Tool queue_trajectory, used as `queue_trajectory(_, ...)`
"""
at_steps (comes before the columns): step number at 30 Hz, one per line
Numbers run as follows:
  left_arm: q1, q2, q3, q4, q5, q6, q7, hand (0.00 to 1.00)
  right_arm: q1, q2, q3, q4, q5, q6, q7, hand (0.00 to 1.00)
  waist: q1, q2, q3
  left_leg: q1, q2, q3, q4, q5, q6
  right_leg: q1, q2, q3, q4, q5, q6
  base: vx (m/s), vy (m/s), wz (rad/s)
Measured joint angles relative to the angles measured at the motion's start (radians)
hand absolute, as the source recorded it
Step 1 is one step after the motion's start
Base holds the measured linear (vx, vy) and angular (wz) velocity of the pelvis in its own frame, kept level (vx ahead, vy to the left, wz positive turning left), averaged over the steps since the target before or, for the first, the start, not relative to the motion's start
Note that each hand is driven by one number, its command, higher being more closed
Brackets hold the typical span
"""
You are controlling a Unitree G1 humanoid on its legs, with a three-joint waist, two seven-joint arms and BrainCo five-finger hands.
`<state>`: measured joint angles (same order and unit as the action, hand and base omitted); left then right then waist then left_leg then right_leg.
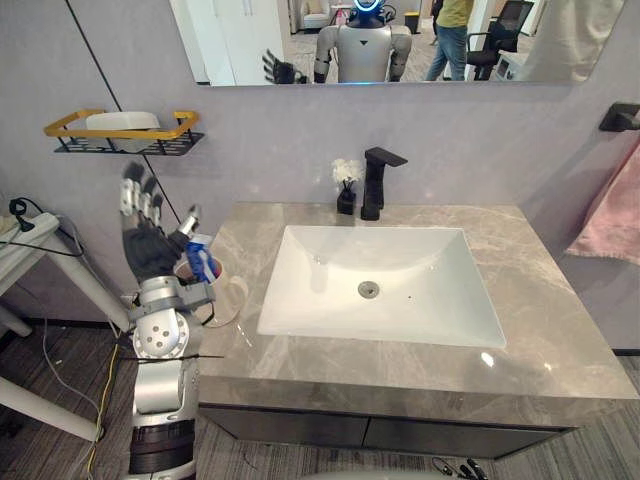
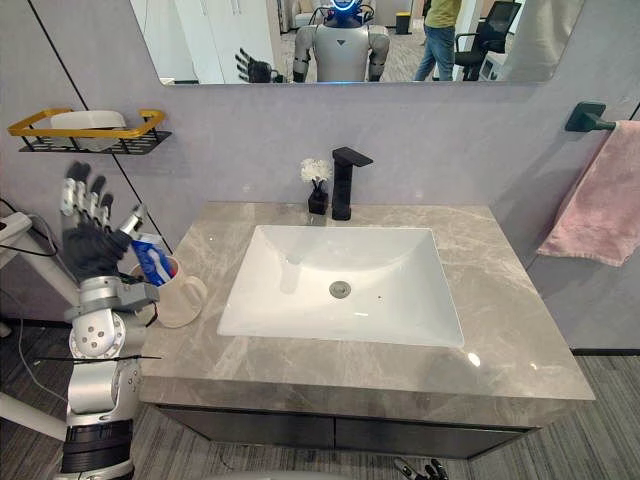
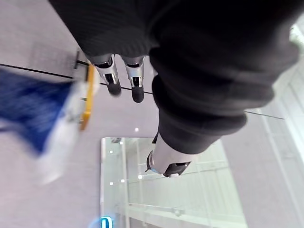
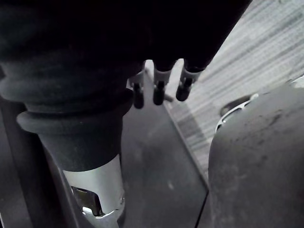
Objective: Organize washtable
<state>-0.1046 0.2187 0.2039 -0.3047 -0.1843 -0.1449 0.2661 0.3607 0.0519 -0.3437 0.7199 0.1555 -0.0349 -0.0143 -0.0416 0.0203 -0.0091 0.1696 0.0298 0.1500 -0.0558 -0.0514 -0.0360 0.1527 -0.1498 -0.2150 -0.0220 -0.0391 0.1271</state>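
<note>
Cup [image 2: 185, 300] partly hidden behind left hand [image 2: 95, 250]; toothpaste tube [image 3: 35, 107] blurred (blue-white smear); pink towel [image 2: 600, 200] cut off at edge.

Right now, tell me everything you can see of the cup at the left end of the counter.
The cup is a cream mug, ceramic or plastic by its look. It stands upright near the left edge of the grey stone-look counter, left of the sink. Its loop handle points toward the sink. A blue and white tube with a red patch stands in it, leaning. The left hand, fingers straight and pointing up, covers part of the cup's left side; whether it touches the cup I cannot tell.
</note>
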Motion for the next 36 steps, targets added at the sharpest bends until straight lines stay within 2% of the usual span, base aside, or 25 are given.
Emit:
queue_trajectory(3,-0.011,0.008,0.005,-0.072,0.000,-0.030,0.001,0.00,-0.002,-0.001,0.000,-0.011,0.000,0.000,0.001,0.00,-0.001,0.011,-0.001,0.000,0.000,-0.001,0.000,0.000,0.000,0.001,0.000,0.000,0.000,0.000,0.000,0.00,0.000,0.00)
queue_trajectory(6,-0.041,0.013,0.009,-0.092,0.000,-0.039,0.003,0.00,-0.003,-0.002,0.000,-0.031,0.000,0.000,0.004,0.00,-0.001,0.018,0.001,0.000,-0.001,-0.008,0.000,0.000,0.000,0.001,0.001,-0.004,0.000,0.000,0.000,0.00,0.000,0.03)
queue_trajectory(11,-0.044,0.021,0.033,-0.126,0.000,-0.040,0.004,0.00,-0.018,-0.001,0.000,-0.038,0.000,0.000,0.013,0.00,-0.003,0.019,0.002,0.000,-0.001,-0.008,-0.005,0.000,0.000,0.000,0.006,-0.004,-0.002,0.000,-0.001,0.00,0.000,0.00)
queue_trajectory(18,-0.025,0.017,0.103,-0.181,-0.030,-0.075,0.012,0.00,-0.032,0.001,-0.001,-0.038,0.001,0.000,0.017,0.00,0.000,0.016,0.019,0.001,-0.002,-0.008,-0.006,0.000,0.000,0.002,0.006,-0.004,-0.004,0.000,-0.001,0.00,0.000,0.00)
queue_trajectory(24,0.149,-0.098,0.187,-0.199,-0.105,-0.085,0.019,0.00,-0.038,0.017,-0.004,-0.038,0.001,0.001,0.016,0.00,0.004,0.008,0.040,0.001,-0.002,-0.009,-0.016,0.000,0.001,0.004,0.006,-0.006,-0.005,-0.001,-0.002,0.00,0.000,0.00)
queue_trajectory(25,0.165,-0.109,0.187,-0.199,-0.115,-0.085,0.019,1.00,-0.038,0.017,-0.002,-0.038,0.001,0.001,0.016,0.00,0.005,0.007,0.041,0.001,-0.002,-0.009,-0.017,0.000,0.001,0.005,0.005,-0.006,-0.005,-0.001,-0.002,0.00,0.000,0.00)
queue_trajectory(30,0.262,-0.203,0.179,-0.185,-0.141,-0.082,0.018,1.00,-0.038,0.021,0.002,-0.038,0.002,0.001,0.014,0.00,0.023,-0.001,0.052,0.020,0.001,-0.009,-0.037,0.002,0.002,0.017,0.005,-0.009,-0.006,-0.002,-0.003,0.00,0.000,0.00)
queue_trajectory(36,0.333,-0.275,0.165,-0.090,-0.180,-0.062,0.003,1.00,-0.039,0.024,0.011,-0.038,0.002,0.001,0.007,0.00,0.034,-0.005,0.052,0.019,0.002,-0.011,-0.037,0.002,0.001,0.019,0.005,-0.024,-0.006,-0.003,-0.003,-0.01,-0.011,0.01)
